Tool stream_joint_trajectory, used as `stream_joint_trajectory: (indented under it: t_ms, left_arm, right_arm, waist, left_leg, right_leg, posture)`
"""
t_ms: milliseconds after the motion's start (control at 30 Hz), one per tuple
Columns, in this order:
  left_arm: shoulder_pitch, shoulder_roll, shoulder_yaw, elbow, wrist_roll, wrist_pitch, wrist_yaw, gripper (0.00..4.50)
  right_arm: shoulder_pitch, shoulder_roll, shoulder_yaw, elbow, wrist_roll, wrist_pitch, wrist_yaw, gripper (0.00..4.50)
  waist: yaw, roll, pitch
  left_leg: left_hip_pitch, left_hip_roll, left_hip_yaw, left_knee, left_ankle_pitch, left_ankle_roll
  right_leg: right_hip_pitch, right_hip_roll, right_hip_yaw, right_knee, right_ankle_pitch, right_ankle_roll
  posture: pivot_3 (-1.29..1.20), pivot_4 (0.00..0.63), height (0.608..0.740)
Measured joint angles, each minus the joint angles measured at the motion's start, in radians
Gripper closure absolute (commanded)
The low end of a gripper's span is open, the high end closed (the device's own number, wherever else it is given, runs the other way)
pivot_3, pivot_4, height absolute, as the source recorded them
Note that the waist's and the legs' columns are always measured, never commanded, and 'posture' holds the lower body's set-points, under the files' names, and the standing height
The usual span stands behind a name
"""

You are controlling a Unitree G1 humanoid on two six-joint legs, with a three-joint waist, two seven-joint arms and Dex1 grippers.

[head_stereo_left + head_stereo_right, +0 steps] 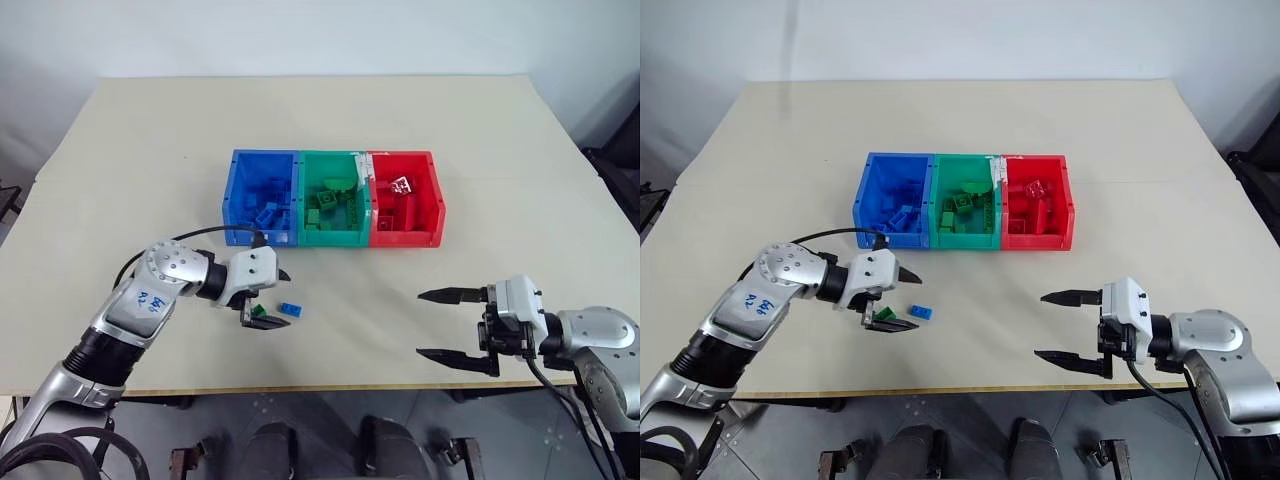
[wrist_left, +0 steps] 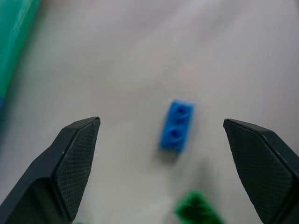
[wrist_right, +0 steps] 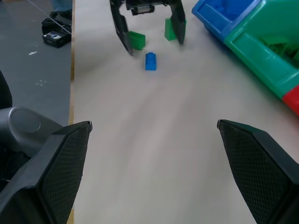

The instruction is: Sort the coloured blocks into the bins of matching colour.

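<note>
Lying flat: small blue 2-stud block [image 1: 291,309], on table [image 1: 400,130].

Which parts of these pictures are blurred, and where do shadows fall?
Left wrist view: the blue block is soft, with a faint shadow beside it; the green block is more blurred. Right wrist view: the table looks streaky. Left eye view: the bins are sharp.

front strip: desk [image 1: 330,130] bare between the spread-fingered grippers, except blue block [image 1: 291,309], green blocks [image 3: 137,40]
middle: bins [image 1: 333,198] bar passage
far edge: bare
</note>
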Motion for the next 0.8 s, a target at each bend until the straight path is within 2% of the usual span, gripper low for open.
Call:
stream_joint_trajectory:
  t_ms: [433,533,633,800]
  left_arm:
    - [-0.049,-0.038,-0.043,0.037,0.073,-0.013,-0.012,3.98]
    - [-0.046,-0.045,-0.035,0.041,0.072,-0.023,-0.009,4.06]
    - [-0.029,-0.096,0.028,0.055,0.016,0.000,0.013,4.06]
    - [-0.061,-0.163,0.242,0.050,-0.117,0.073,0.137,4.06]
  right_arm:
    - [0.051,-0.021,-0.047,-0.027,0.000,-0.010,-0.047,0.00]
    - [0.052,-0.021,-0.048,-0.030,0.005,-0.009,-0.054,0.00]
    - [0.051,-0.017,-0.052,-0.033,0.025,-0.006,-0.073,0.00]
    - [0.037,0.056,-0.092,-0.067,0.077,0.000,-0.158,0.00]
  waist:
    - [0.001,0.000,0.000]
    - [0.001,0.000,0.000]
    - [0.001,0.000,0.000]
    - [-0.001,-0.001,0.001]
  left_leg:
    - [0.000,0.001,-0.001,0.006,0.000,0.000]
    - [0.000,0.001,-0.002,0.008,0.000,0.000]
    - [-0.001,0.001,-0.002,0.010,0.000,0.001]
    - [-0.001,0.001,-0.003,0.011,0.000,0.001]
  right_leg:
    - [0.002,0.000,0.000,0.002,0.001,0.001]
    - [0.003,0.000,0.001,0.004,0.001,0.001]
    - [0.002,0.000,0.000,0.005,0.001,0.001]
    - [0.002,0.000,0.000,0.006,0.001,0.001]
  posture:
    - [0.00,0.150,0.740]
    - [0.00,0.150,0.740]
    - [0.00,0.150,0.740]
    - [0.00,0.150,0.740]
